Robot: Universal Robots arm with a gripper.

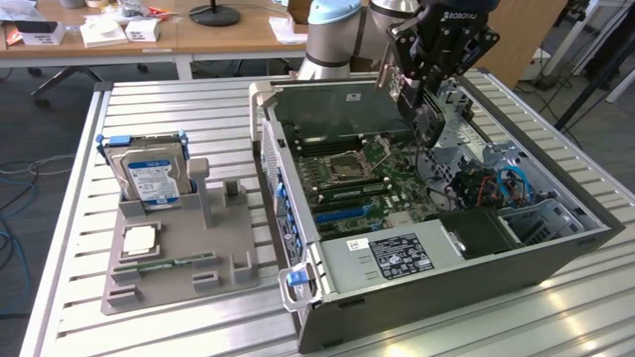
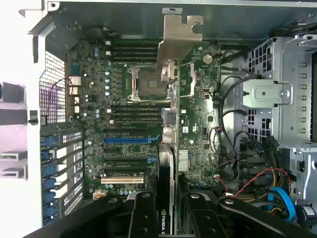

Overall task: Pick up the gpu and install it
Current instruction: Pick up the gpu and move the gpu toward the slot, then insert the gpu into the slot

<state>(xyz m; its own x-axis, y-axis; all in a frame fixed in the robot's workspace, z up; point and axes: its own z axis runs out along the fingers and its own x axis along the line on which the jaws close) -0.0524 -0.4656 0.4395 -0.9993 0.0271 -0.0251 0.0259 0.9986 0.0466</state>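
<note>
Pincer [image 1: 424, 95] part-closed, gripping gpu [image 2: 167, 163] edge-on above mobo [image 2: 124, 124] in open pc case [image 1: 447, 286].

A hard drive [image 1: 154, 178] stands upright in a grey holder [image 1: 184, 232].

open case [image 1: 451, 286], drive cage [image 2: 277, 94] near gpu [image 2: 166, 198]

Bright, even light (glare on the slatted table [image 1: 581, 316]), soft shadows.
</note>
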